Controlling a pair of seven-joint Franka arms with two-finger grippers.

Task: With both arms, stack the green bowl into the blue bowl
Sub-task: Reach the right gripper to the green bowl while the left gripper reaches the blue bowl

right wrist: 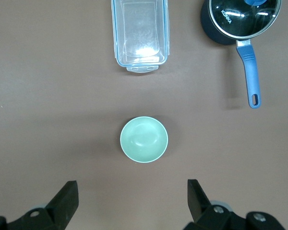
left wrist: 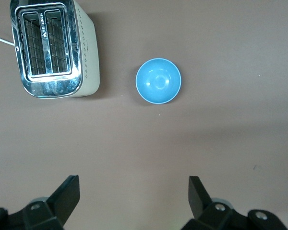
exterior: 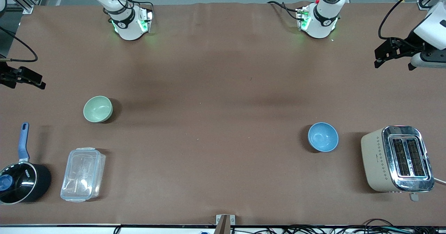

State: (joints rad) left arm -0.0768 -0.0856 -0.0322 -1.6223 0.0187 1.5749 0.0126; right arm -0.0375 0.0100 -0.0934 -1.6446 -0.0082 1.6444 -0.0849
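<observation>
The pale green bowl stands upright and empty on the brown table toward the right arm's end; it also shows in the right wrist view. The light-blue bowl stands upright and empty toward the left arm's end, beside the toaster; it also shows in the left wrist view. My right gripper is open and empty, held high over the table's edge at the right arm's end. My left gripper is open and empty, high over the left arm's end. Neither gripper touches a bowl.
A cream and chrome toaster stands beside the blue bowl at the left arm's end. A clear plastic lidded container and a black saucepan with a blue handle lie nearer the front camera than the green bowl.
</observation>
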